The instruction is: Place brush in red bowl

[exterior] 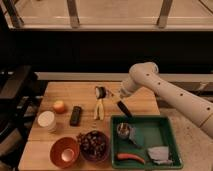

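Observation:
The brush (123,108) is in my gripper (110,93), held above the back middle of the wooden table (70,92). Its round greyish head points left and its black handle slants down to the right. My gripper is shut on the brush near the head, at the end of the white arm that reaches in from the right. The red bowl (64,151) stands at the table's front left, with a pale patch at its inner bottom. It is well below and to the left of my gripper.
A maroon bowl of dark berries (94,145) touches the red bowl's right side. A black remote (75,115), an orange fruit (60,106), a white cup (47,121) and a yellow object (99,109) lie between. A green tray (167,135) holds a metal cup, a cloth and an orange-handled tool.

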Robot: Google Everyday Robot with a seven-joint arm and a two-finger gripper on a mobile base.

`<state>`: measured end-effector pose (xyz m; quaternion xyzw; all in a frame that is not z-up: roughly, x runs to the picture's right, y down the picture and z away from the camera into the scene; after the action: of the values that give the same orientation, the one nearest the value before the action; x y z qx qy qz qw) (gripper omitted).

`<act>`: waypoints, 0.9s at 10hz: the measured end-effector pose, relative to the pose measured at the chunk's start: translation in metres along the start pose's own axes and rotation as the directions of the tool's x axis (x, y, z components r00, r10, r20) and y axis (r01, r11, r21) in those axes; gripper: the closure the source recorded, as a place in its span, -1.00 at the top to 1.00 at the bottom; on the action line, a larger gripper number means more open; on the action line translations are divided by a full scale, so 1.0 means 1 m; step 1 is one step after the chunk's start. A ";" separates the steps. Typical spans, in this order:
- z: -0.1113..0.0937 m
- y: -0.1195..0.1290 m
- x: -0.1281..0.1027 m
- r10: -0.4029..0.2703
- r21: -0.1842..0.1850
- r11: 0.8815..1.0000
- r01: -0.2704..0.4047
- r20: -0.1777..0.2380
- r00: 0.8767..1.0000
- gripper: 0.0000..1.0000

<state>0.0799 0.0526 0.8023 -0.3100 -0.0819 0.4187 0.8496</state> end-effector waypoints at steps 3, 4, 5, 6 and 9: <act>0.000 0.006 -0.003 -0.058 -0.007 0.998 0.058 -0.013 0.998 -1.00; 0.002 0.016 -0.008 -0.109 -0.012 0.994 0.109 -0.016 0.994 -1.00; 0.005 0.029 -0.015 -0.159 -0.017 0.987 0.159 -0.018 0.987 -1.00; 0.010 0.046 -0.023 -0.215 -0.024 0.976 0.215 -0.020 0.976 -1.00; 0.018 0.104 -0.042 -0.389 -0.049 0.921 0.387 -0.022 0.921 -1.00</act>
<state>-0.0222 0.0764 0.7596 -0.3126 -0.1372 0.2353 0.9100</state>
